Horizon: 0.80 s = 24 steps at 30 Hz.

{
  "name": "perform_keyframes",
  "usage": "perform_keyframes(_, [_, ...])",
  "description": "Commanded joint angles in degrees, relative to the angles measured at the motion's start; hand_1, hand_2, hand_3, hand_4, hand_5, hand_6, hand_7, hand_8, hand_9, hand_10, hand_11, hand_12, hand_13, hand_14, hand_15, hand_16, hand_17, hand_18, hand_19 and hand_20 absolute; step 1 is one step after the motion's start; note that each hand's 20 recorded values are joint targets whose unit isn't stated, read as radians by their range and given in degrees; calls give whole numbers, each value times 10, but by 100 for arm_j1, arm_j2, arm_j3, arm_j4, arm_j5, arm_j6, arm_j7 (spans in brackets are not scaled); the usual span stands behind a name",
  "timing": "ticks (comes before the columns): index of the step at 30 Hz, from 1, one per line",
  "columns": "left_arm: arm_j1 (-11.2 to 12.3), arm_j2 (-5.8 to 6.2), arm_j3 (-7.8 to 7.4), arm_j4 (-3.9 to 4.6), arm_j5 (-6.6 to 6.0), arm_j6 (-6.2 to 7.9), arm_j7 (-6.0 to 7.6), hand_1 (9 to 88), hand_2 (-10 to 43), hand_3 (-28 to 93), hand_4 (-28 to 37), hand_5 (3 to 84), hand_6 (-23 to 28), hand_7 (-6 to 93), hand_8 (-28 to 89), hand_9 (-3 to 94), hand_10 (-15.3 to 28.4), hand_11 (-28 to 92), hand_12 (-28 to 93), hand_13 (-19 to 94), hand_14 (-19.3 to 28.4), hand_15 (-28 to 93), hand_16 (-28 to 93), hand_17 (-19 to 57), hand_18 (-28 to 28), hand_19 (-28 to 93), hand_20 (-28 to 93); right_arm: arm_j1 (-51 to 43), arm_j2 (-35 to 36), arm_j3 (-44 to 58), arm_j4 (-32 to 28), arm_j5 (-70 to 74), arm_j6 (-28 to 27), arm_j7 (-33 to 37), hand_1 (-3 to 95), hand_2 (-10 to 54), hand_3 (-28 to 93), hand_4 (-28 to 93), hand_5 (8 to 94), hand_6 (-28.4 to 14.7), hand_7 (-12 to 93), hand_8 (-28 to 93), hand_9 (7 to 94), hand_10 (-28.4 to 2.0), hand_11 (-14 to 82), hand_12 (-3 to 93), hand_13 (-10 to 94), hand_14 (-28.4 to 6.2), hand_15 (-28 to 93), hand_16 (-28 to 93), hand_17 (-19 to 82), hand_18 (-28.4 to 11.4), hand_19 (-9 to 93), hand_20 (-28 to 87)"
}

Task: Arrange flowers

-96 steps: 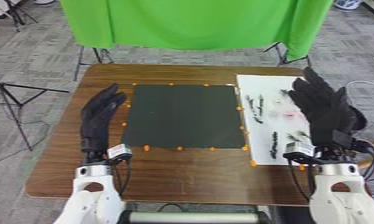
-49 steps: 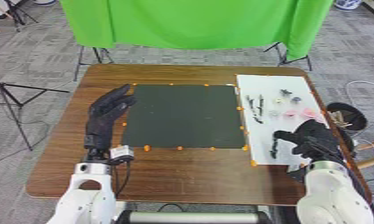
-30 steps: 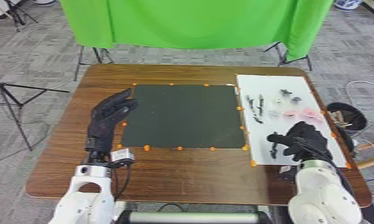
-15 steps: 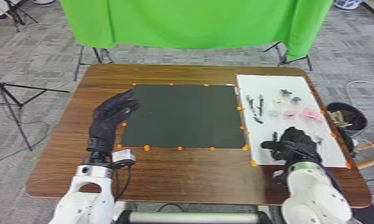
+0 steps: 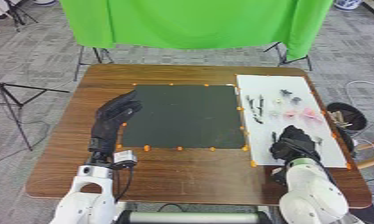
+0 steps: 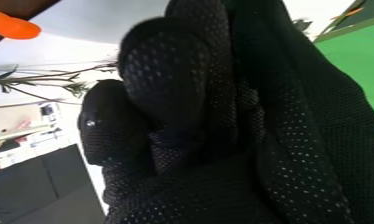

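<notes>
Flower stems (image 5: 261,103) lie on the white sheet (image 5: 263,82), one just beside the right hand (image 5: 294,143), others beyond it near pink blossoms (image 5: 310,115). That hand is nearly closed; whether it grasps one, I cannot tell. Its black knit glove has pale flecks; a thin sprig (image 6: 61,77) bears narrow green leaves.

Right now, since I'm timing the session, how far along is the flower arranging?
Nothing looks done: dark stems and pink flowers lie on the white sheet. In progress: the right hand is over the sheet's near end, beside a leafy stem; whether it grips one can't be told. Left to do, it seems: arranging the pieces, perhaps on the dark mat.
</notes>
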Motion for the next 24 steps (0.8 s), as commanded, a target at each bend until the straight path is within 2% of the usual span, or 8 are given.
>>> perform_keyframes(1, [76, -104, 34, -16, 53, -168, -106, 356, -89, 681, -140, 473, 11, 172, -88, 477, 128, 243, 123, 405, 166, 245, -11, 105, 128, 142, 187, -304, -86, -221, 552, 243, -348, 219, 584, -95, 563, 26, 812, -57, 181, 239, 937, -103, 251, 320, 937, -24, 526, 190, 756, -47, 827, 331])
perform_keyframes(3, [76, -80, 74, -22, 7, -88, -86, 356, -90, 682, -140, 468, 11, 170, -88, 475, 128, 242, 123, 404, 166, 245, -11, 104, 128, 142, 187, -331, -71, -234, 616, 168, -282, 171, 583, -95, 583, 45, 799, -61, 188, 247, 937, -100, 258, 318, 937, -22, 537, 188, 758, -46, 826, 337])
perform_keyframes(7, [32, -96, 126, 7, -14, -64, -60, 357, -91, 682, -139, 445, 9, 168, -88, 461, 128, 237, 123, 403, 166, 244, -11, 104, 129, 142, 186, -292, -21, -327, 752, -31, -245, 201, 584, -95, 599, 70, 768, -64, 222, 256, 937, -99, 279, 322, 937, -16, 559, 188, 760, -47, 830, 365])
perform_keyframes(8, [39, -131, 112, 7, 11, -106, -72, 358, -91, 681, -140, 442, 10, 168, -87, 457, 126, 237, 124, 402, 166, 244, -11, 103, 129, 142, 186, -275, -2, -363, 806, -130, -204, 174, 580, -95, 607, 79, 760, -67, 232, 263, 936, -101, 284, 332, 937, -15, 568, 191, 758, -50, 835, 376])
perform_keyframes(12, [42, -96, 163, 10, -13, -106, -76, 360, -91, 681, -139, 436, 10, 166, -85, 446, 124, 235, 125, 399, 165, 244, -11, 103, 129, 142, 185, -298, 31, -381, 852, -132, -84, 65, 572, -95, 622, 104, 697, -66, 353, 232, 920, -110, 326, 346, 937, -16, 595, 215, 748, -58, 851, 451])
perform_keyframes(14, [45, -81, 176, 5, -28, -76, -73, 360, -91, 680, -139, 435, 10, 164, -84, 445, 123, 235, 126, 399, 165, 244, -10, 103, 129, 141, 184, -316, 33, -388, 859, -182, 92, -26, 569, -95, 633, 114, 686, -57, 374, 215, 908, -117, 354, 353, 937, -19, 604, 221, 742, -61, 870, 452])
perform_keyframes(20, [57, -117, 169, 9, -37, -87, -77, 361, -91, 679, -138, 433, 9, 165, -84, 444, 123, 234, 126, 399, 164, 243, -11, 103, 128, 140, 183, -366, 87, -346, 802, -80, 543, -293, 571, -95, 652, 116, 750, -32, 290, 226, 899, -124, 365, 368, 937, -22, 605, 225, 731, -68, 906, 404])
perform_keyframes(24, [28, -132, 184, 21, -48, -117, -89, 362, -90, 677, -138, 434, 8, 165, -84, 445, 123, 235, 127, 399, 164, 245, -10, 103, 128, 140, 183, -449, 117, -279, 738, -98, 1090, -486, 581, -95, 675, 52, 769, -31, 272, 201, 914, -126, 303, 397, 937, -26, 573, 232, 731, -60, 891, 356])
